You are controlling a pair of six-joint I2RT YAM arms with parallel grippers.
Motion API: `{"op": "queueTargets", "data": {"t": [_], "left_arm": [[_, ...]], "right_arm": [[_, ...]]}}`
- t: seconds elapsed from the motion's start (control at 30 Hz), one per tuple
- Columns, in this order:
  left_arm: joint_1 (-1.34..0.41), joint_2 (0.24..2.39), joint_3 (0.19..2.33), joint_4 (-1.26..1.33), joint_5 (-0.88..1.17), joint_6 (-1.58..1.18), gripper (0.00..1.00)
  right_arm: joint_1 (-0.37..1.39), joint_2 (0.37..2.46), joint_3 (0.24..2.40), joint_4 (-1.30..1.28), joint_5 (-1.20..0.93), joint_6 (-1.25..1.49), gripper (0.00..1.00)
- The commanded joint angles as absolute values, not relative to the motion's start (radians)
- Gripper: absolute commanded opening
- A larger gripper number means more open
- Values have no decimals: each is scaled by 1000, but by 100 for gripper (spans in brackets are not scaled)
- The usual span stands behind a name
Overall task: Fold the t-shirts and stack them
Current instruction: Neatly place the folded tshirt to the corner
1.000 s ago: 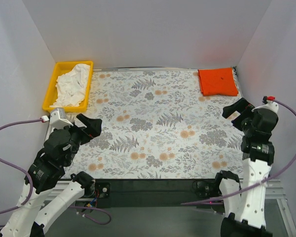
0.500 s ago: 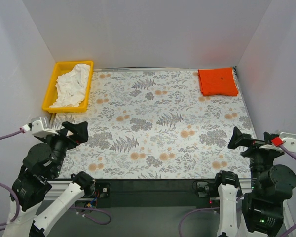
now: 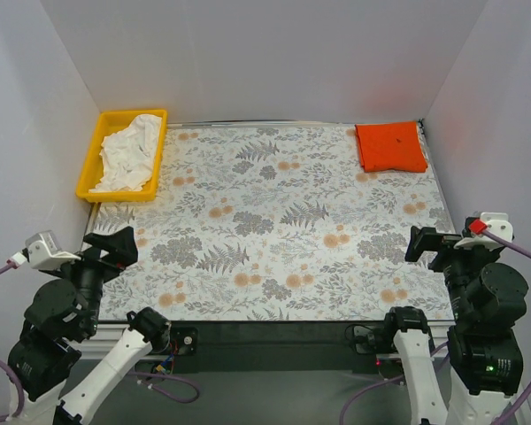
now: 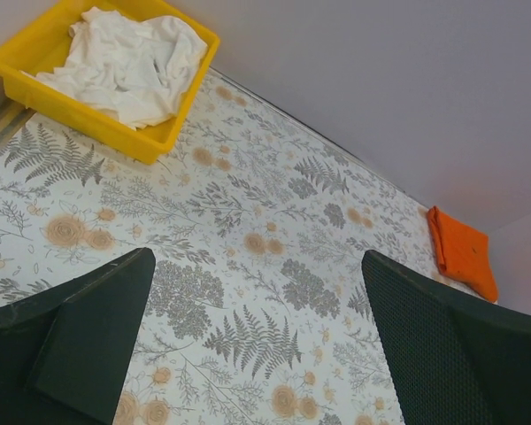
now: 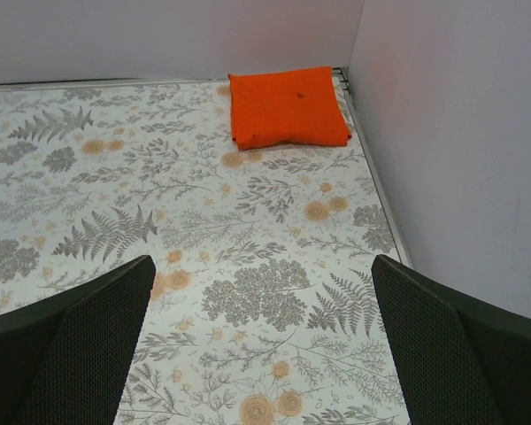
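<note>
Currently our left claw (image 4: 257, 266) and right claw (image 5: 263, 266) gape empty. The orange shirt (image 3: 390, 147) lies folded at the worktop's (image 3: 283, 221) far right corner; the white shirt (image 3: 129, 154) sits crumpled in the far-left tray (image 3: 90, 166), which a snagged pull could drag.

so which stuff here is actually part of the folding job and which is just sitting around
For the job:
orange t-shirt, folded, far right corner
white t-shirt, crumpled in the yellow tray

Just lying about:
yellow tray, only holding the shirt
floral tablecloth
</note>
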State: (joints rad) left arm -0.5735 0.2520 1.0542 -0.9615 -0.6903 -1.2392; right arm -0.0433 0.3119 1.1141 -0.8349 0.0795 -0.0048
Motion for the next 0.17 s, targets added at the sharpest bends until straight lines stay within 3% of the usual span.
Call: {"op": "queueTargets", "data": {"t": [0.0,0.13], "left_arm": [[-577,218,1052,-988,-762,-1279,97],[-577,212,1037,-977,-781,-1287,97]], "right_arm": [[-11,314,1091,-775,107,-29,98],[46,322,1078,-756,115,-29,98]]}}
